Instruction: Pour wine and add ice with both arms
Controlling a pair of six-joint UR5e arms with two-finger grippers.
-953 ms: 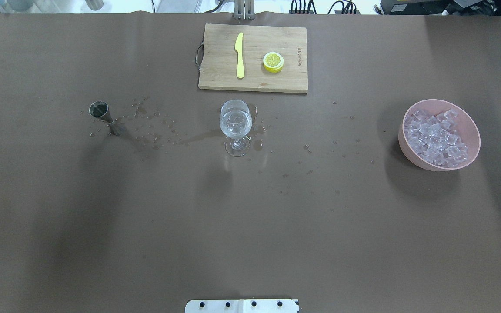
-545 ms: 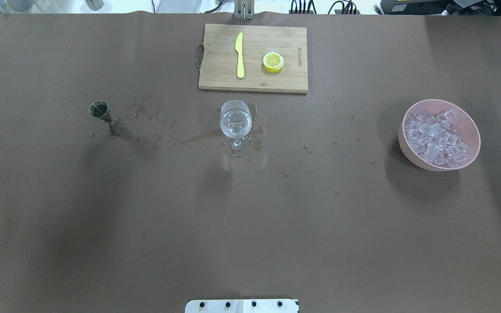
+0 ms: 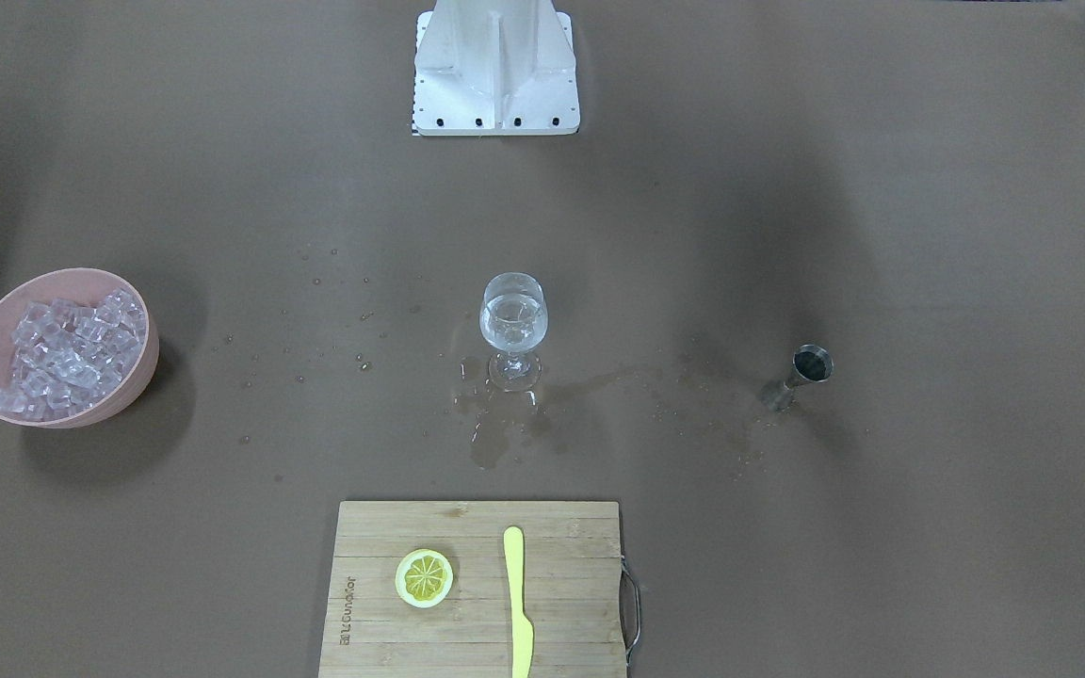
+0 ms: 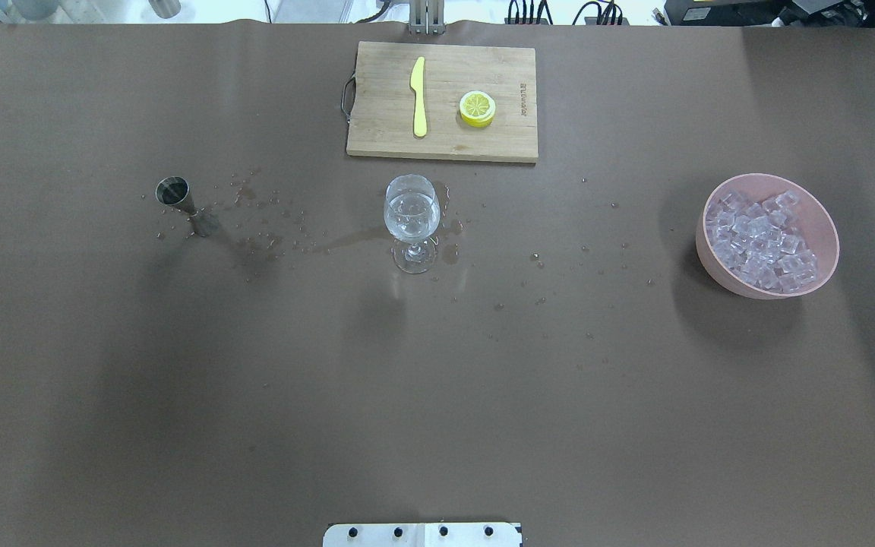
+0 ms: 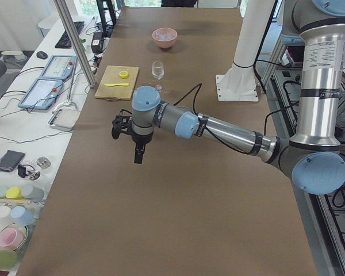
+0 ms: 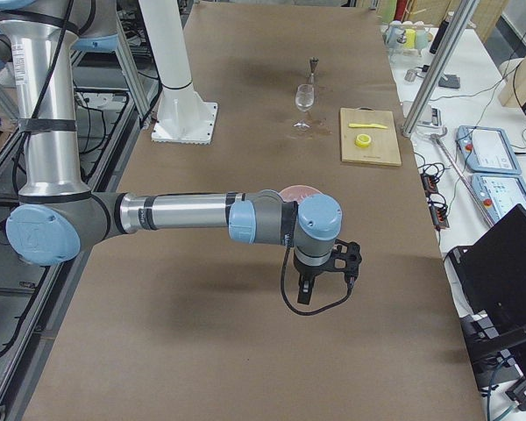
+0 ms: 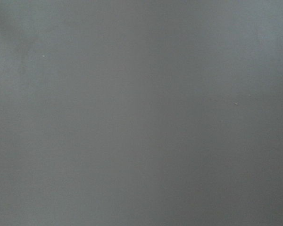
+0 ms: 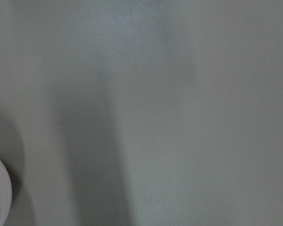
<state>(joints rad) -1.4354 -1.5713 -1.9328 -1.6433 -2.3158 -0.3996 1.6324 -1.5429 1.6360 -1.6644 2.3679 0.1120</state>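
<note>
A clear wine glass (image 4: 412, 220) stands mid-table with colourless wine (image 4: 411, 211) in its bowl; it also shows in the front view (image 3: 513, 325). A pink bowl (image 4: 825, 213) at the right holds many ice cubes (image 4: 760, 239). A metal jigger (image 4: 179, 199) stands upright at the left. Both arms are outside the overhead and front views. In the left side view my left gripper (image 5: 138, 155) hangs over bare table, far from the glass. In the right side view my right gripper (image 6: 304, 294) hangs over bare table, short of the bowl (image 6: 298, 189). Both are open.
A wooden cutting board (image 4: 377, 137) at the far edge carries a yellow knife (image 4: 418, 95) and a lemon slice (image 4: 477, 108). Spilled drops and wet patches (image 4: 331, 241) lie around the glass and jigger. The white base block (image 4: 422, 534) sits at the near edge.
</note>
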